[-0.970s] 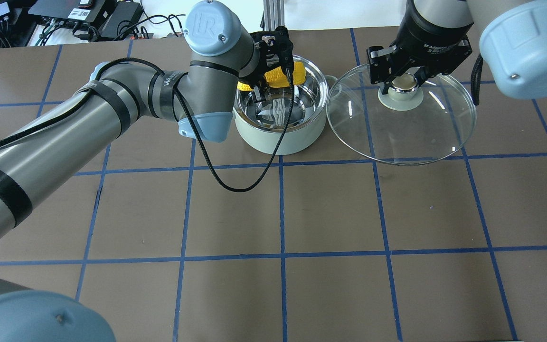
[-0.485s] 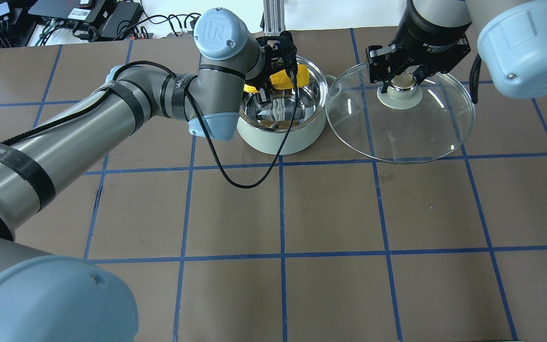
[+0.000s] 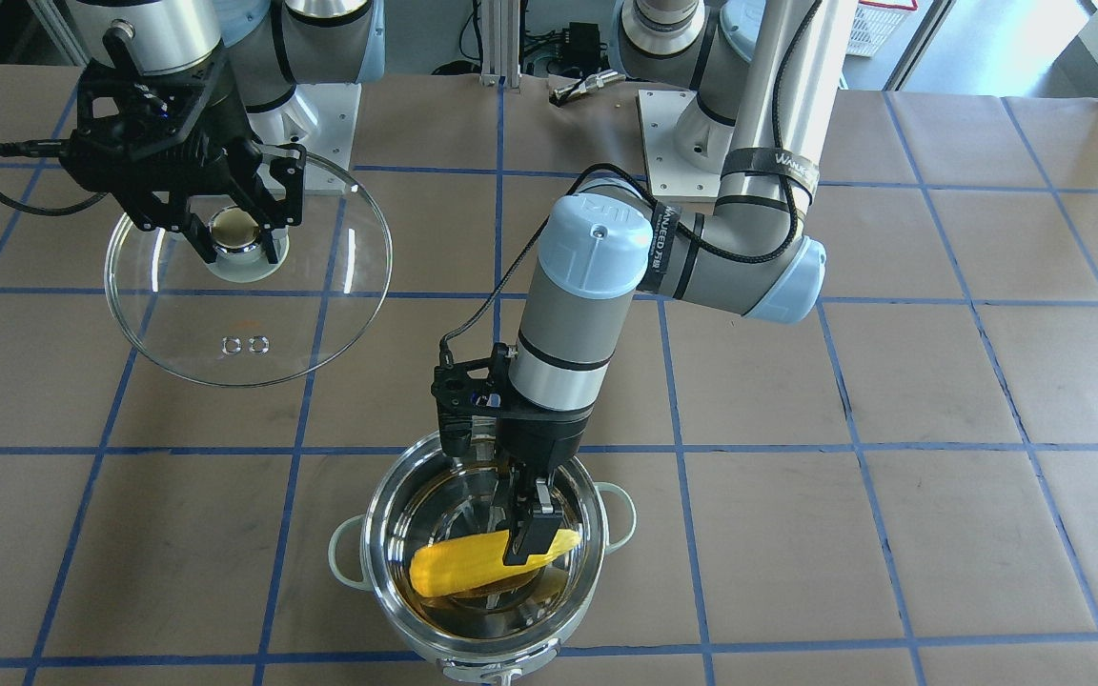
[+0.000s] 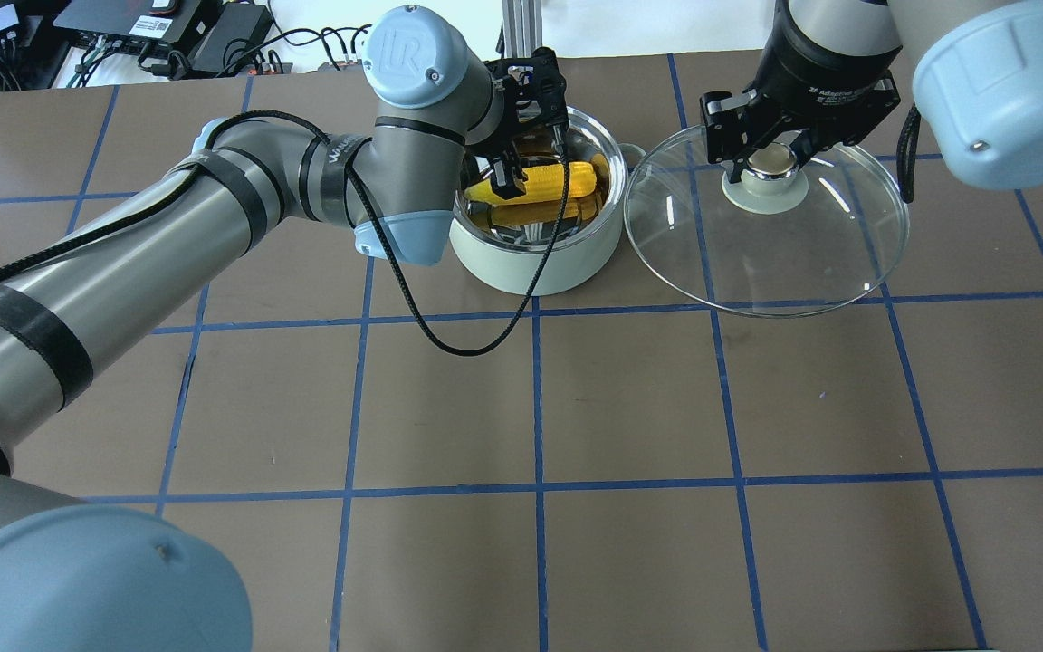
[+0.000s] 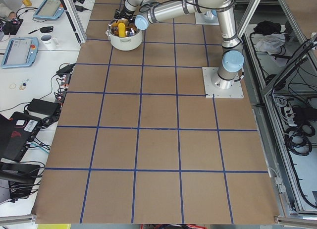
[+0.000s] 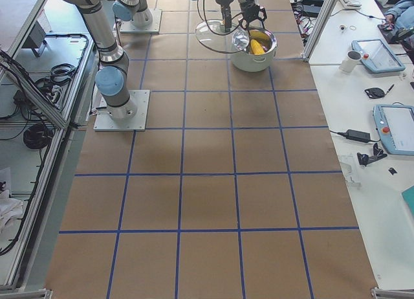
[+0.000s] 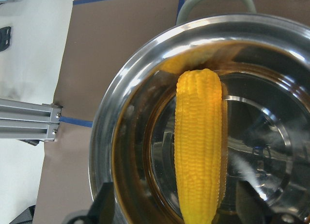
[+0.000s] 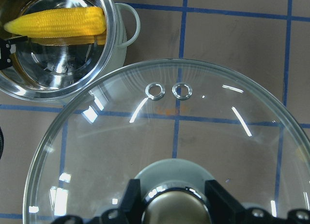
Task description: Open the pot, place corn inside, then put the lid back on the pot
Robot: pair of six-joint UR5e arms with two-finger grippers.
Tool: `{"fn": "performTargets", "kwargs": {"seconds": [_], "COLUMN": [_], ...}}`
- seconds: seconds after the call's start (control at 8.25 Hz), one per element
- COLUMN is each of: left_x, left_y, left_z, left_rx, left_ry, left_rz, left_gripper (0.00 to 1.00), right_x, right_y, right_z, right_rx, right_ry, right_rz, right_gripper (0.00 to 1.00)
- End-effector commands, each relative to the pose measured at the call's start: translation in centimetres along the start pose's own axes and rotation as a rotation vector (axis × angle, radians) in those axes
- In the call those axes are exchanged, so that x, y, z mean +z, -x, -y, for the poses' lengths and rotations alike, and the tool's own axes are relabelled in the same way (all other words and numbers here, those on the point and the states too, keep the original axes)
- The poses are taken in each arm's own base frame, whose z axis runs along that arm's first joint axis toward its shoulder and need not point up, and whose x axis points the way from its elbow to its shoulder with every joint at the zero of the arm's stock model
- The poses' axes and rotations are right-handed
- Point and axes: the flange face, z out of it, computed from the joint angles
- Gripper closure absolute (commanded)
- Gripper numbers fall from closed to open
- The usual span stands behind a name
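The right gripper (image 4: 768, 156) pinches the knob (image 3: 233, 229) of the glass lid (image 4: 793, 263), held aloft beside the pot. Toward the far edge of the desk (image 4: 757, 407), the corn (image 4: 544, 179), above the rim a second ago, now lies inside the mint pot (image 4: 531, 267). The left gripper (image 7: 179, 207) has its fingers spread clear of it, so lidding comes next.

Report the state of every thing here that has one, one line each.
pot: upright on the table, uncovered, corn inside.
corn: lying on its side in the pot, not gripped.
lid: off the pot, held up beside it.
left gripper: open, fingers above the pot, over the corn.
right gripper: shut on the lid's knob.
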Motion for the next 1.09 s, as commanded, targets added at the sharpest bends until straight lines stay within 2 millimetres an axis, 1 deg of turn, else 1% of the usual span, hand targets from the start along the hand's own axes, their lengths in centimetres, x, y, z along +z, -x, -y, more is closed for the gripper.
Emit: {"fn": "performTargets", "kwargs": {"seconds": [0.0,0.12,0.24,0.36,0.48,0.61,0.73,0.85,0.97], "left_x": [-3.0,-5.4,-7.9,-10.1,-12.0,-13.7,-14.9,-15.8,-16.2], "left_y": [1.2,1.6,2.5,3.7,5.0,6.0,6.8,7.2,7.0], "left_z": [-0.4,-0.8,-2.0,-4.2,-7.2,-10.1,-12.5,-13.4,-13.4], "left_rx": [-0.016,-0.029,-0.05,-0.088,-0.14,-0.211,-0.351,-0.501,-0.671], "left_ry": [0.0,0.009,0.02,0.047,0.079,0.11,0.134,0.143,0.149], "left_rz": [0.027,0.004,0.009,-0.003,-0.021,-0.036,-0.032,-0.01,-0.011], "left_gripper": [0.0,0.0,0.0,0.0,0.0,0.0,0.0,0.0,0.0], "right_x": [0.1,0.1,0.1,0.2,0.8,1.0,2.0,2.9,4.5], "right_y": [0.0,-0.2,-0.2,0.0,0.0,0.2,0.8,2.0,5.1], "right_z": [0.1,0.3,0.4,1.1,2.3,4.1,7.1,9.7,11.2], "right_rx": [-0.001,0.002,0.001,0.006,0.01,0.02,0.071,0.063,0.042], "right_ry": [-0.005,-0.011,-0.018,-0.034,-0.029,-0.038,-0.032,-0.033,-0.07], "right_rz": [0.0,0.005,0.001,0.006,0.003,0.004,0.006,0.011,0.02], "right_gripper": [0.64,0.65,0.65,0.64,0.64,0.64,0.64,0.64,0.64]}}
